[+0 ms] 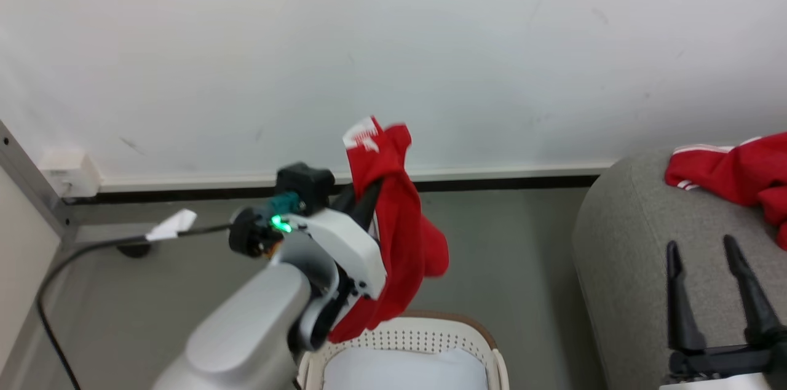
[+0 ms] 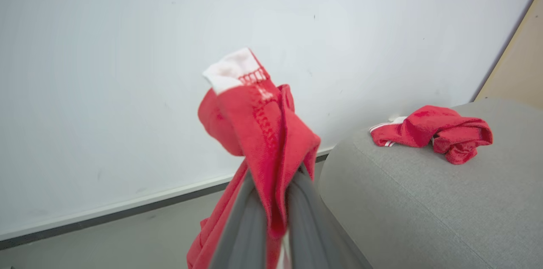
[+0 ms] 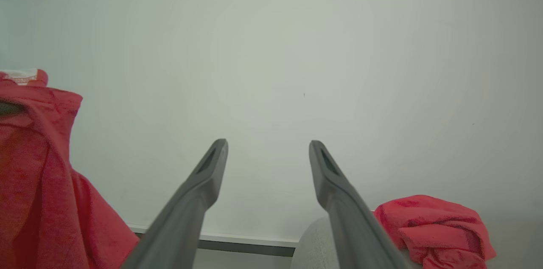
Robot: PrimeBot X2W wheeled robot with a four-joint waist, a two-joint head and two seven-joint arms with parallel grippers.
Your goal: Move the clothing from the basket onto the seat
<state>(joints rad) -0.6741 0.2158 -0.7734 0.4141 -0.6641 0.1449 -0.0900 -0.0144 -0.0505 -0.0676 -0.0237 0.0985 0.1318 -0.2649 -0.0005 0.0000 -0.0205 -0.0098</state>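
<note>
Clothing [image 1: 401, 227] aloft, above basket

Red clothing [image 2: 263, 133]: soft cloth, matt, fuzzy nap, visible stitching. Grey seat [image 2: 403, 201]: woven upholstery, matt, finely textured. Cream basket [image 1: 418, 338]: perforated plastic, smooth, faintly glossy, brown rim likewise.

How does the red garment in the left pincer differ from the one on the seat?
The held garment hangs long from the left pincer, above the basket; the seat garment lies bunched on the seat. The held garment is clamped; the seat garment lies free. Both are red with white trim.
</note>
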